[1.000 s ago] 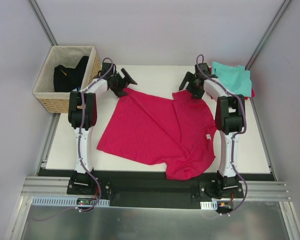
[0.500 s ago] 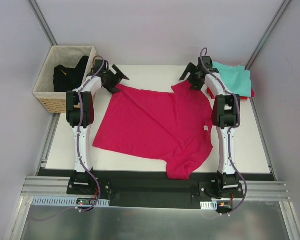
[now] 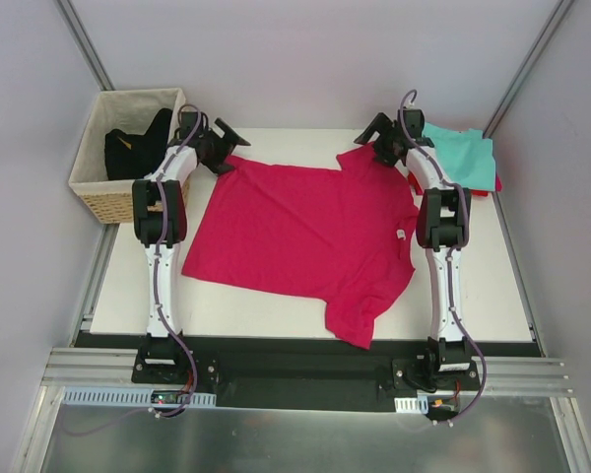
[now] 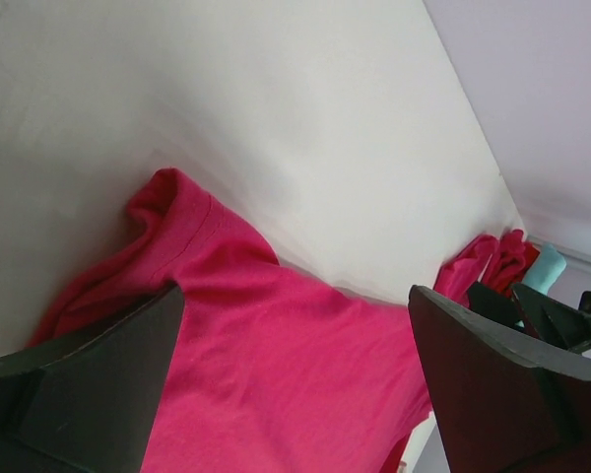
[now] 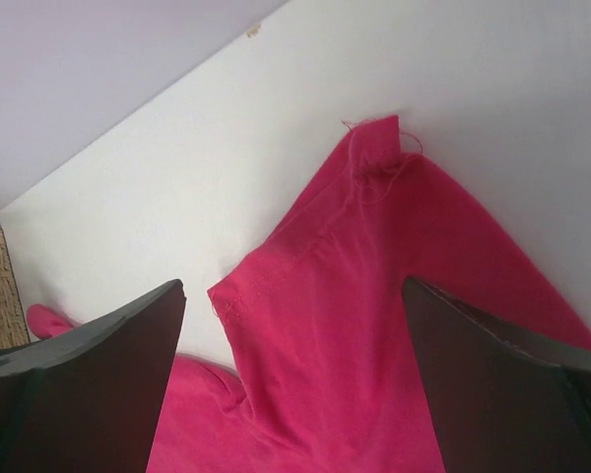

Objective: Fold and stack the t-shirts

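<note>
The large magenta-pink t-shirt [image 3: 305, 232] lies spread flat on the white table [image 3: 492, 286], with its white neck label [image 3: 406, 234] at its right edge. My left gripper [image 3: 222, 146] hovers at the shirt's back-left corner. In the left wrist view the gripper [image 4: 295, 394] is open over pink cloth [image 4: 276, 365]. My right gripper [image 3: 379, 138] is at the back-right corner. From the right wrist, that gripper [image 5: 291, 384] is open above a sleeve [image 5: 374, 296]. A teal t-shirt [image 3: 463, 158] lies folded on a red one [image 3: 492, 186] at the back right.
A woven wicker basket [image 3: 98, 197] stands on the table's back-left corner with something black [image 3: 138, 148] inside. Grey walls and metal posts close in the back and both sides. Bare table shows in front of the shirt and at the right.
Both grippers have moved toward the back edge and slightly apart. The pink shirt has shifted back with them and lies flatter, its earlier folds smoothed out.
</note>
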You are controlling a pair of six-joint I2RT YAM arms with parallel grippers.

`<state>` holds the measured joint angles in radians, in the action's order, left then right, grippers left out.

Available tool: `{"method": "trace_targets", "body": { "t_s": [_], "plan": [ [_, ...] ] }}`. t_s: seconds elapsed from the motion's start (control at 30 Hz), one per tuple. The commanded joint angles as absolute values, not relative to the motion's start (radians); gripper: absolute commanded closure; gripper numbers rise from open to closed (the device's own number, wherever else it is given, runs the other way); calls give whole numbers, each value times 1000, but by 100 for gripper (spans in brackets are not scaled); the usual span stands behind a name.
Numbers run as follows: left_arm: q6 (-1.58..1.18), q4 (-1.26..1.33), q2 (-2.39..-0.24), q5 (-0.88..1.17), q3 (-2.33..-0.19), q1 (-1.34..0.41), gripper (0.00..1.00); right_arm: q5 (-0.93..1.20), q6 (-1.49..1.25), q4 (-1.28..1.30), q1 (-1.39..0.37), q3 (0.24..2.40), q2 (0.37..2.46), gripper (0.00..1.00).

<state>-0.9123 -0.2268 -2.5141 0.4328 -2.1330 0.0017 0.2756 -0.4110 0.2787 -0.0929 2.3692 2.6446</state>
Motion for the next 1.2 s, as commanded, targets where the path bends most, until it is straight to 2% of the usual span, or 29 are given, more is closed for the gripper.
{"method": "trace_targets", "body": {
  "t_s": [0.0,0.07,0.1,0.17,0.27,0.4,0.63,0.8,0.93,1.17],
  "plan": [
    [-980,-111,-2496,555,-2157,44,1,308,-394,126,-84,2338,2585,4],
    [-1009,-14,-2406,612,-2044,34,1,324,-362,68,-90,2240,2439,4],
    [-1018,47,-2363,632,-1989,29,1,321,-344,37,-95,2092,2375,4],
    [-1029,202,-2218,663,-1825,18,1,311,-310,-66,-110,1947,2164,4],
    [-1034,328,-2053,709,-1673,3,1,313,-273,-68,-141,1728,1976,4],
    [-988,301,-1876,741,-1537,-23,1,292,-235,24,-198,1531,1688,4],
    [-802,11,-1626,614,-1324,-89,1,221,-232,120,-299,1160,1398,4],
    [-697,-127,-1506,422,-1146,-144,1,97,-239,132,-373,926,1276,4],
    [-676,-158,-1460,305,-1042,-193,1,80,-247,117,-383,844,1255,4],
    [-683,-156,-1447,249,-954,-230,1,84,-244,86,-388,795,1325,4]
  ]
}}
